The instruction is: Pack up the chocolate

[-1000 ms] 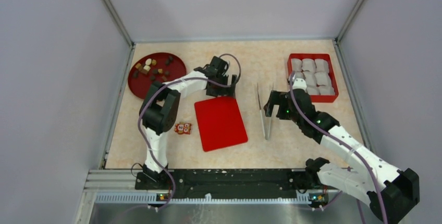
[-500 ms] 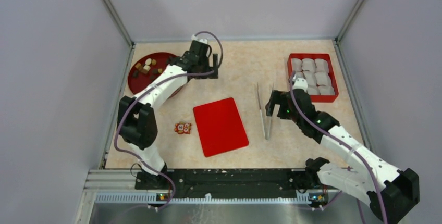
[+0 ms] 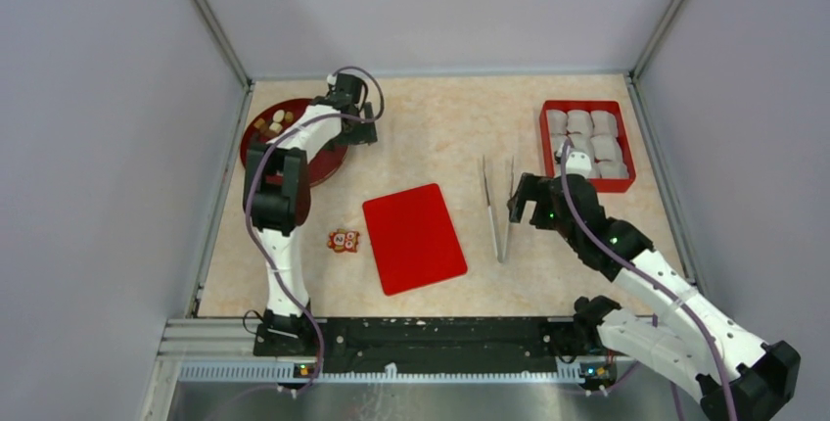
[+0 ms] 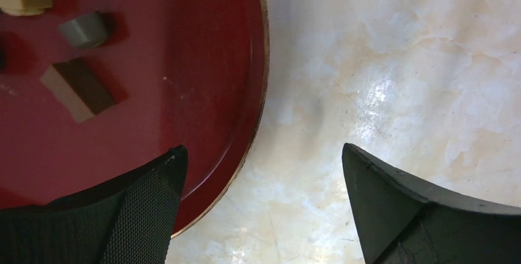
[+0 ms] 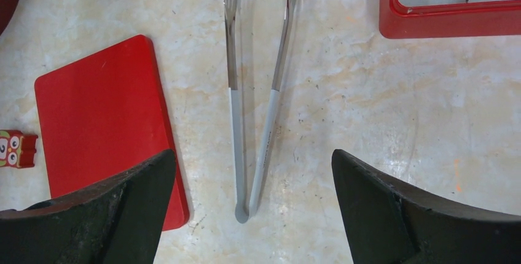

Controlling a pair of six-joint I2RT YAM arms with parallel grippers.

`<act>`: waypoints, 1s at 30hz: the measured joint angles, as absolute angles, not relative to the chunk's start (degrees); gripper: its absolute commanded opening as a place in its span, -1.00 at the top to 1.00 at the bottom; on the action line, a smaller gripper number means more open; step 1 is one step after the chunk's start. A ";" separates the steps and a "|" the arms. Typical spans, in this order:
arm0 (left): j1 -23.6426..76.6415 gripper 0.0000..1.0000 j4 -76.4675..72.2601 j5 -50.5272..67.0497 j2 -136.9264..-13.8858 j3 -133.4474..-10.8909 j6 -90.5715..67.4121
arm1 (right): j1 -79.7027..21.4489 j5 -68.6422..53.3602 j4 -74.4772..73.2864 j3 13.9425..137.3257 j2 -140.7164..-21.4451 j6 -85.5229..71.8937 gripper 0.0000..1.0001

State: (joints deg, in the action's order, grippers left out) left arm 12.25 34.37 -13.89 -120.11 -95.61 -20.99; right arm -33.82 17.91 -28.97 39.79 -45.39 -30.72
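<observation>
- The left claw (image 4: 261,153) is released, fingers spread wide, nothing between them.
- It hangs at the edge of the dark red plate (image 4: 184,61), back and to the left of the red board (image 3: 414,238). One finger is over the plate, the other over bare surface (image 3: 460,117).
- The chocolate (image 3: 276,123) sits loose on that plate, well apart from the board: small brown, tan and white chunks. The left wrist view shows three close up, none touching the claw.
- The right claw (image 5: 252,155) is released too, wide apart and grasping nothing.
- It is just right of the board, by the middle of the metal tongs (image 3: 499,210).
- The tongs lie flat on the surface beside the board's right edge, tips spread and pointing to the back.
- The red tray (image 3: 587,105) is back and right of the board, past the tongs, and filled with white paper cups (image 3: 587,137).
- A small red-orange packet (image 3: 344,240) lies just left of the board, apart from it.
- The board lies flat mid-surface, slightly skewed.
</observation>
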 measured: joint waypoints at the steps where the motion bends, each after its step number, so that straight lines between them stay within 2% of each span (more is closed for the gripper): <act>1: 12.03 -0.97 34.22 -13.32 -120.55 -95.79 -20.75 | -33.82 18.02 -29.39 39.72 -45.21 -30.76 -0.89; 7: 10.50 -0.97 34.26 -7.62 -126.23 -101.89 -18.44 | -33.82 19.11 -30.68 39.68 -44.97 -31.35 -0.89; 18: 10.85 -0.98 30.57 13.08 -127.37 -102.13 -15.59 | -33.85 23.09 -33.69 38.22 -43.88 -32.64 -0.85; 30: 25.41 -0.98 23.64 25.04 -129.08 -101.93 -17.28 | -33.82 25.50 -34.52 37.89 -42.52 -34.11 -0.79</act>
State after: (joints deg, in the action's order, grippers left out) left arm 25.41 23.64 25.04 -129.08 -101.93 -17.28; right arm -33.82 25.50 -34.52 37.89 -42.52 -34.11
